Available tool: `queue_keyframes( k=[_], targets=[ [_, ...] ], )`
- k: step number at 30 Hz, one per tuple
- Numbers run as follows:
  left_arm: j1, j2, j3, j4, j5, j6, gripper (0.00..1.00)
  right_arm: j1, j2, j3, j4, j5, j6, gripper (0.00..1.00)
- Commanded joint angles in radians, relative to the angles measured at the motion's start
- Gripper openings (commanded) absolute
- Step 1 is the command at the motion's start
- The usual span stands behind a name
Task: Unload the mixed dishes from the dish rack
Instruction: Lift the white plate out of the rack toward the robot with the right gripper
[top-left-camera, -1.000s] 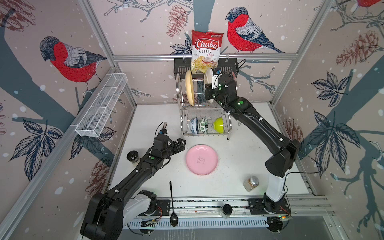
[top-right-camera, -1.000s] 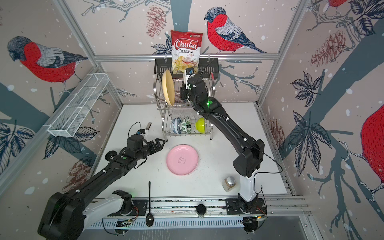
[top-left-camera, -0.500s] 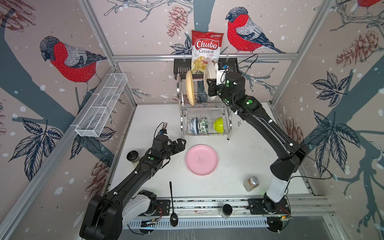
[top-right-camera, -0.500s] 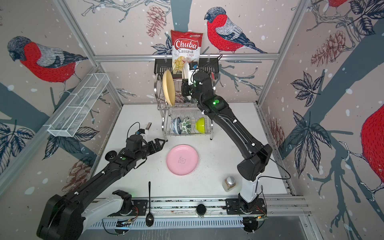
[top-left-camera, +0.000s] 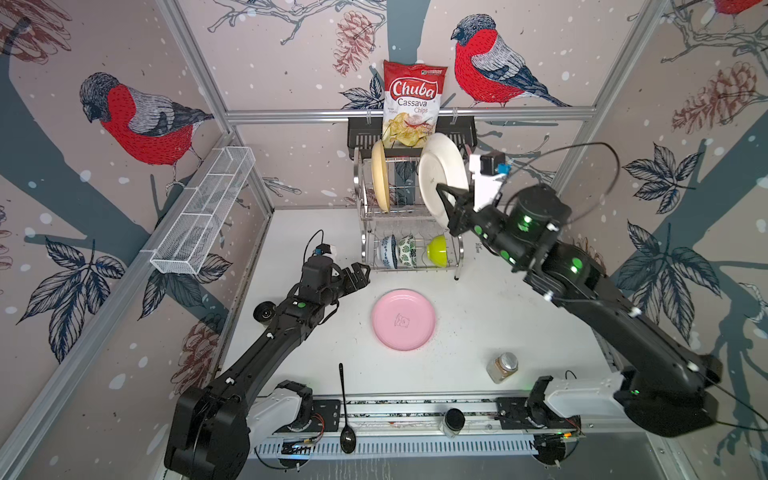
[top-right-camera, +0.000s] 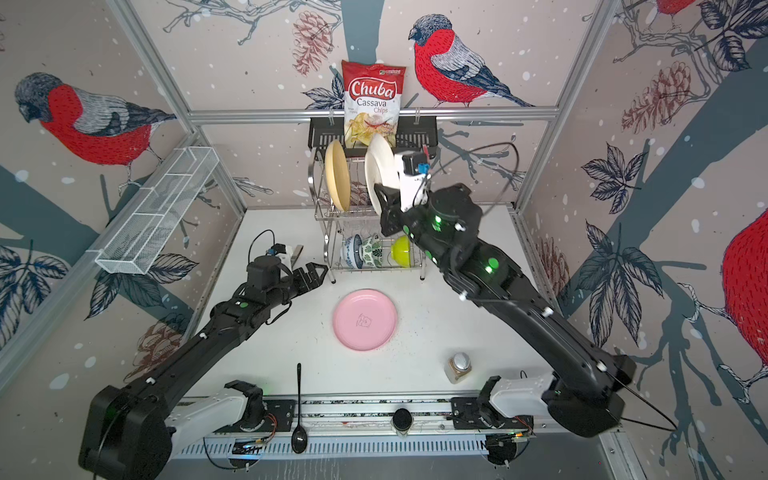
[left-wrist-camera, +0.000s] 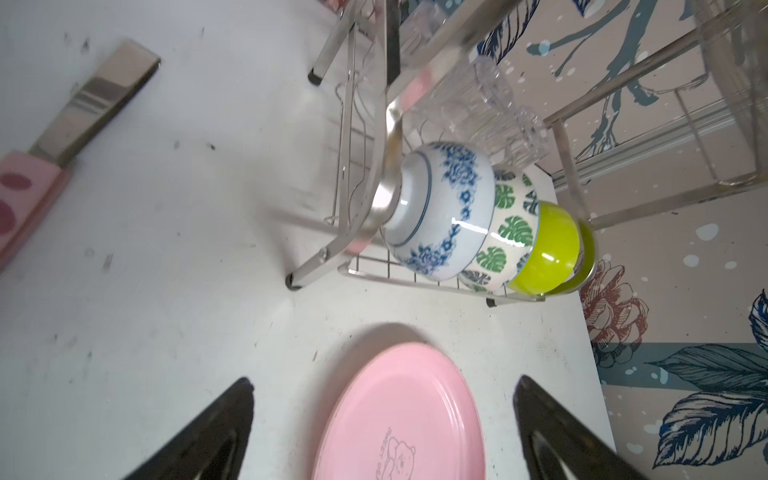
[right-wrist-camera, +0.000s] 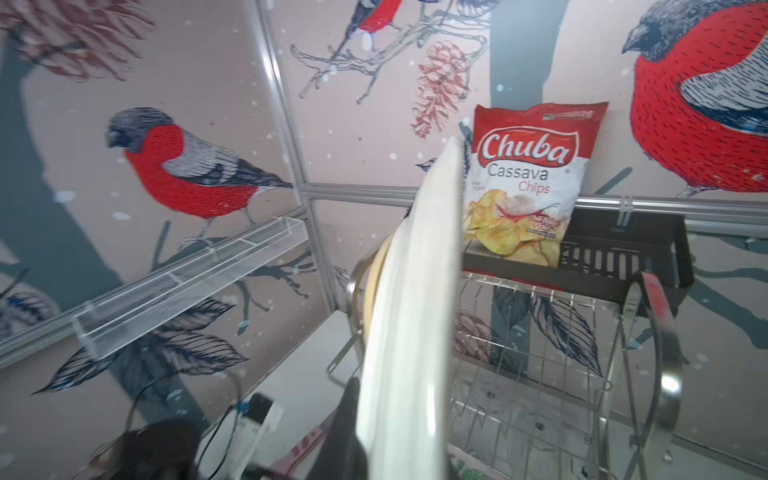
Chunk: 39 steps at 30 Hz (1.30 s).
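At the dish rack (top-left-camera: 409, 232), right fingers (top-left-camera: 453, 208) pinch the tilted cream plate (top-left-camera: 440, 174).

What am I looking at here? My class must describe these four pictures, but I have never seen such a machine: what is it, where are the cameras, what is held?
Two black robot arms with two-fingered grippers work over a white table. Both top views look down from overhead; each wrist view rides on one arm. The right gripper is shut on a cream plate at the upper tier of the dish rack. The left gripper is open and empty. A pink plate and a spice jar sit on the table; a yellow plate and three bowls are in the rack.
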Motion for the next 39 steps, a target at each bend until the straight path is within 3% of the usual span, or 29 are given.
queue_keyframes(
  k=[1, 4, 9, 14, 17, 24, 34, 39],
  targets=[
    [0.011, 0.025, 0.055, -0.004, 0.021, 0.025, 0.96, 0.072, -0.103, -0.097, 0.074, 0.005, -0.044, 0.0],
    [0.015, 0.045, 0.097, -0.007, 0.042, 0.023, 0.96, 0.179, -0.19, -0.231, 0.054, 0.023, -0.076, 0.0],
    [0.023, 0.063, 0.166, -0.077, 0.055, 0.045, 0.96, 0.38, -0.218, -0.379, 0.008, 0.237, -0.087, 0.0],
    [0.043, 0.039, 0.195, -0.157, 0.042, 0.069, 0.96, 0.513, -0.167, -0.497, 0.027, 0.459, -0.084, 0.0],
    [0.069, 0.006, 0.184, -0.19, 0.058, 0.066, 0.96, 0.537, -0.122, -0.547, 0.04, 0.556, -0.082, 0.0],
    [0.183, -0.041, 0.175, -0.286, 0.206, 0.074, 0.96, 0.549, 0.04, -0.591, 0.078, 0.744, -0.112, 0.0],
    [0.185, -0.133, 0.185, -0.417, 0.159, 0.159, 0.96, 0.568, 0.382, -0.509, 0.108, 0.876, -0.24, 0.0],
    [0.185, -0.136, 0.15, -0.41, 0.202, 0.163, 0.96, 0.603, 0.503, -0.469, 0.187, 0.909, -0.338, 0.0]
  ],
)
